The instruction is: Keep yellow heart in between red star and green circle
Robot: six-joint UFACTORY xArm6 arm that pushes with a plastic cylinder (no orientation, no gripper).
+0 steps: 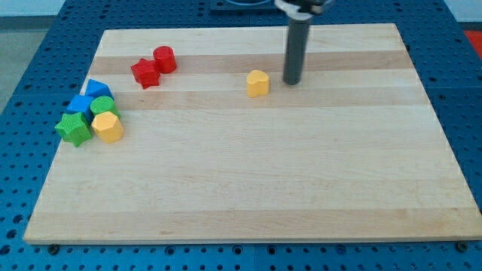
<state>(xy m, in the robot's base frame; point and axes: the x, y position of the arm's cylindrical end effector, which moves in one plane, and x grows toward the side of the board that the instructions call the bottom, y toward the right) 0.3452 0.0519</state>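
The yellow heart [257, 83] lies near the top middle of the wooden board [263, 196]. My tip [291, 81] rests on the board just to the heart's right, a small gap apart. The red star [145, 73] sits at the upper left, touching a red cylinder [165, 59]. The green circle [103, 105] sits in a cluster at the left edge, well left of the heart.
The left cluster also holds a blue triangle-like block [97, 89], a blue block [80, 105], a green star [74, 129] and a yellow hexagon [108, 127], all packed together near the board's left edge.
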